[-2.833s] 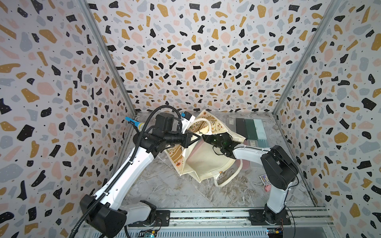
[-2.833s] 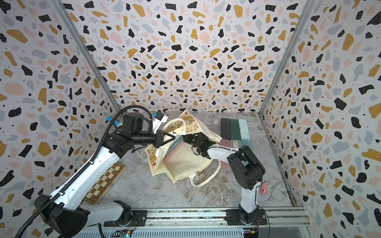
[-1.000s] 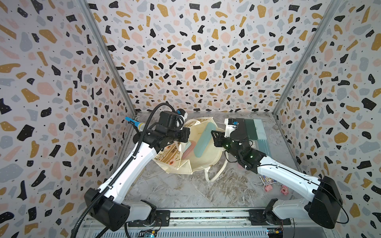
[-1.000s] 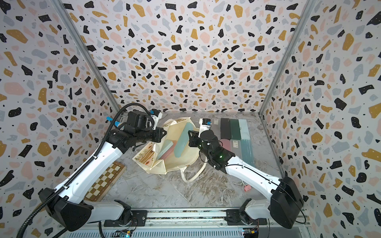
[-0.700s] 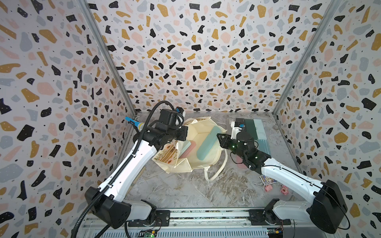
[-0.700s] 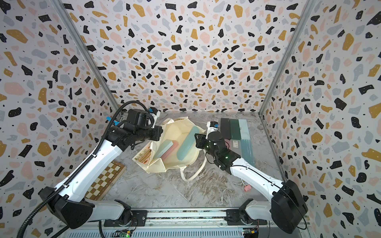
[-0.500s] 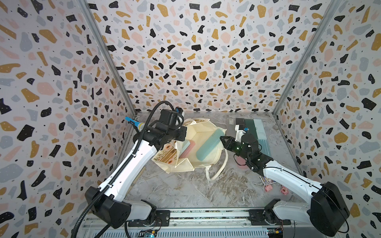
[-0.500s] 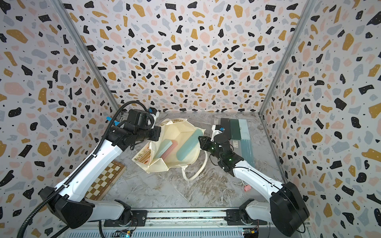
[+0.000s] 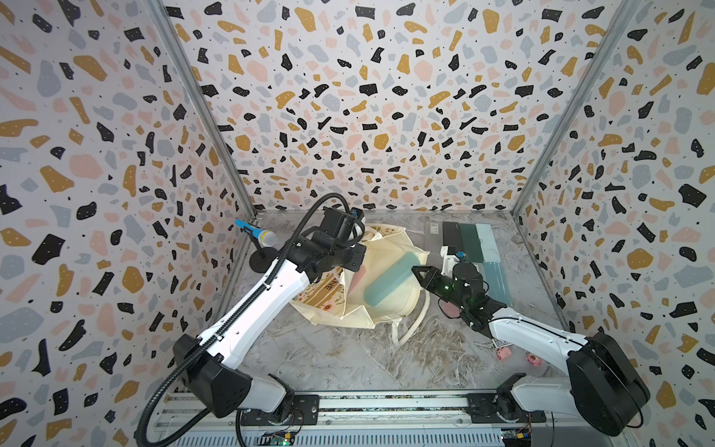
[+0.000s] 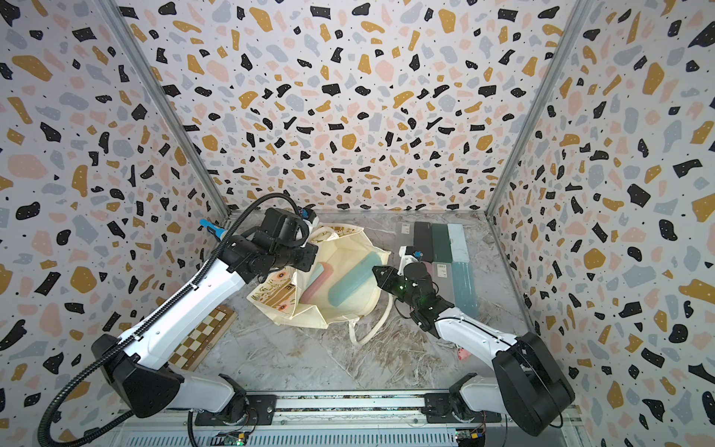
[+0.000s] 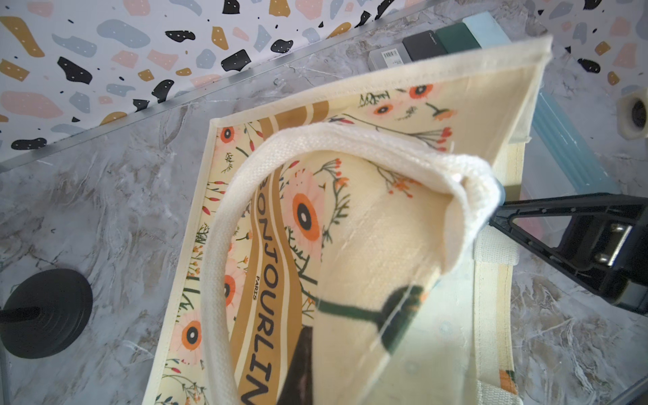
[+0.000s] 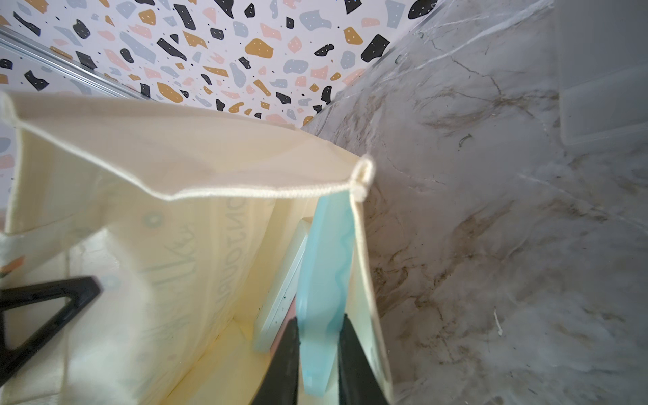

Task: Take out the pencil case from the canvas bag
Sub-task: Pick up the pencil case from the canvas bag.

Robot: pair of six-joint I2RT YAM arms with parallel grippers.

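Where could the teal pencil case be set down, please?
The bare marble tabletop between the cream canvas tote bag and the front metal rail is free. The far right corner is crowded with flat plastic cases.

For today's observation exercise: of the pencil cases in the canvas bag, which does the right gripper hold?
The teal pencil case: the right gripper pinches its end at the mouth of the canvas bag. The pink pencil case beside it lies untouched.
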